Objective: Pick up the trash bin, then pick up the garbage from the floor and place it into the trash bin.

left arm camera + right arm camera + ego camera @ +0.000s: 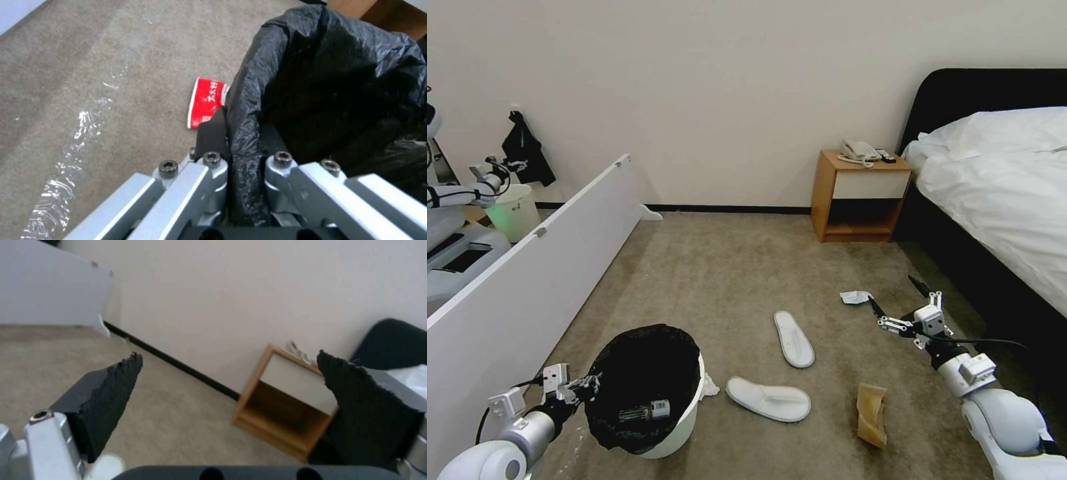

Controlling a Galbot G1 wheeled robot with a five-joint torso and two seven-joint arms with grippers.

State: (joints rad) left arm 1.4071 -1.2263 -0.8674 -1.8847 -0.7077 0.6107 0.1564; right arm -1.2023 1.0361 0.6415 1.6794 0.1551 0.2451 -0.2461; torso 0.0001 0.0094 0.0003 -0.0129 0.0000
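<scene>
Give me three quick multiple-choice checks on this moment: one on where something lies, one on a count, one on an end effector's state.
1. Where is the tan folded paper?
A. inside the trash bin
B. on the floor, near the right arm
C. on the nightstand

2. How many white slippers lie on the floor?
A. one
B. two
C. four

3. What is the left end effector doing?
A. clamped on the trash bin's rim
B. hanging open over a slipper
C. holding the red wrapper

Answers:
1 B: it lies on the carpet beside that arm.
2 B: one slipper and another lie right of the trash bin.
3 A: its fingers pinch the black-lined rim; the red wrapper lies on the carpet beyond.
</scene>
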